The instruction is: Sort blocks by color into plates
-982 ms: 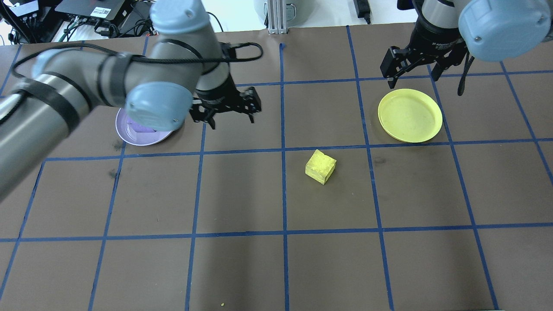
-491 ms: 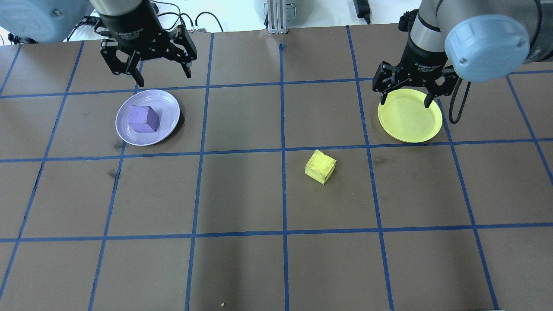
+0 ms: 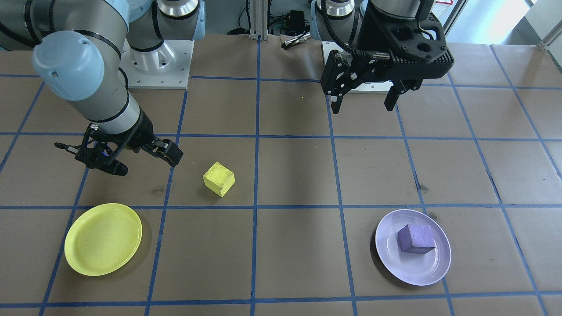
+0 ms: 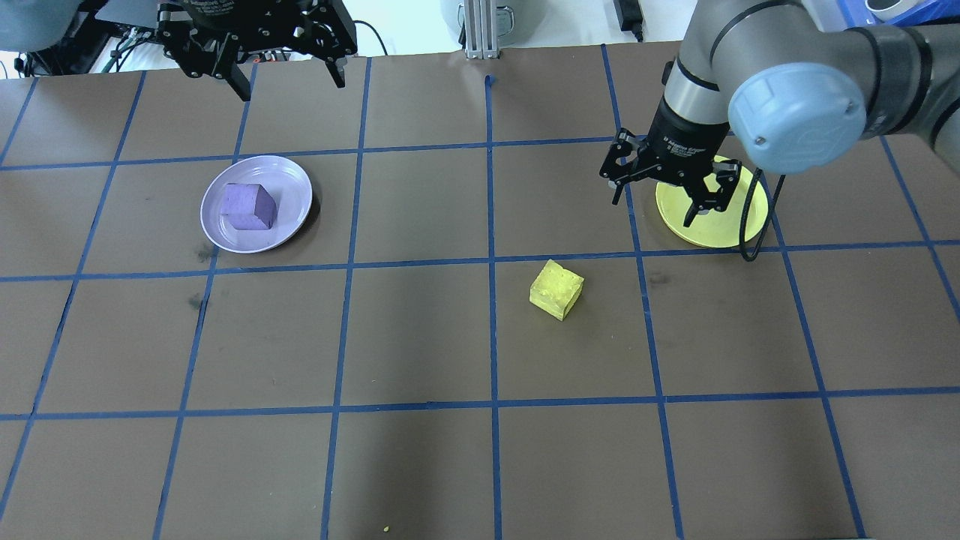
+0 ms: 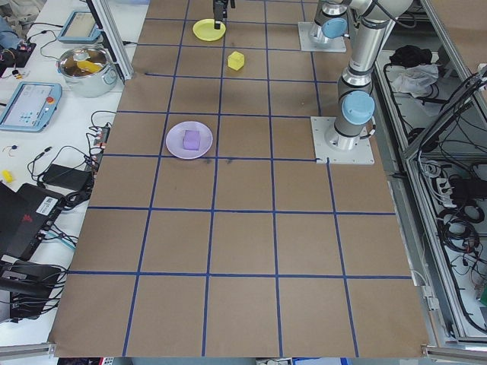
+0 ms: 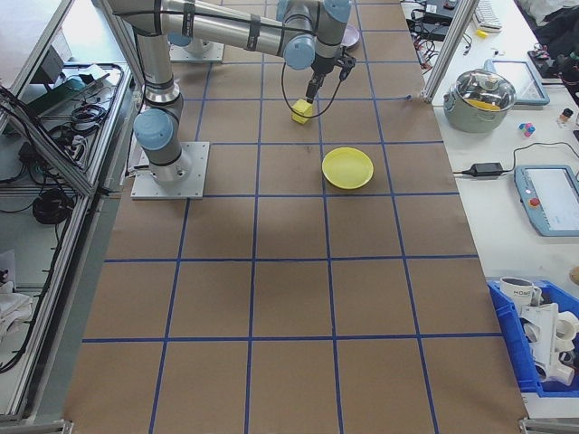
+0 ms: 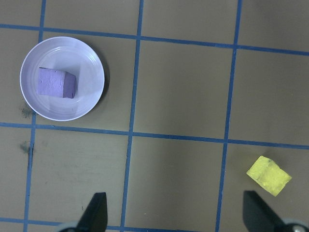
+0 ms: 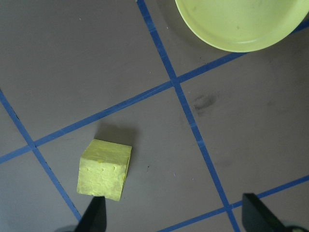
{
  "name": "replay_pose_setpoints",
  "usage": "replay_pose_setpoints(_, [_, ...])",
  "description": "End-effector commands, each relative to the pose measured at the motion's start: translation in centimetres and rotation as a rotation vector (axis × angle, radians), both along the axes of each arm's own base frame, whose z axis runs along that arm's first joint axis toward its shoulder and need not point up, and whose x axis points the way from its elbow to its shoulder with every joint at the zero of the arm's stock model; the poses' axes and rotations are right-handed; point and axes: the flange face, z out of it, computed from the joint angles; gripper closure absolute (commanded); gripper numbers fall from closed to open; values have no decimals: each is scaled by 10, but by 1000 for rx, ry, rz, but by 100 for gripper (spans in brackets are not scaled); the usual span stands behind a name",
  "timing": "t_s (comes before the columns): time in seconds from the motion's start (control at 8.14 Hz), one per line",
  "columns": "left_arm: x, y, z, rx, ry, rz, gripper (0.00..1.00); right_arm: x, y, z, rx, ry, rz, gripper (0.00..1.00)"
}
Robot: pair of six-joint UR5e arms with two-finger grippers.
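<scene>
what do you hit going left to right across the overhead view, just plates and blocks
lavender plate with the purple block resting in it → yellow block alone on the table → yellow plate, partly covered by the right hand

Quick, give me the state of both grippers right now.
Left gripper: open, holding nothing.
Right gripper: open, holding nothing, above the brown table between the bright yellow round plate and the small yellow foam cube.
</scene>
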Motion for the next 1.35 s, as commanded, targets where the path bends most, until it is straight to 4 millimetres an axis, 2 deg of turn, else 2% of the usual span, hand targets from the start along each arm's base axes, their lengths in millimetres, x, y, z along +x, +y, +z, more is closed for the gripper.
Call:
replay_pose_setpoints(0.0, [2, -1, 4, -30, 28, 0, 0, 40, 26, -36, 69, 10, -19, 0])
replay_pose_setpoints(0.25, [0, -5, -9, -11, 20, -46, 0, 59, 25, -52, 69, 11, -18, 0])
replay_pose_setpoints(0.37, [-1, -7, -22, 15, 16, -46, 0, 67, 23, -69, 92, 15, -4, 0])
replay_pose_setpoints(0.61, [4, 7, -34, 36, -10, -43, 0, 85, 8, -109, 60, 11, -4, 0])
replay_pose_setpoints(0.86, [4, 8, -32, 12, -11, -44, 0, 96, -6, -130, 5, -9, 1, 0])
replay_pose_setpoints(1.23, [5, 8, -33, 16, -8, -43, 0, 99, -7, -151, 47, -27, 2, 0])
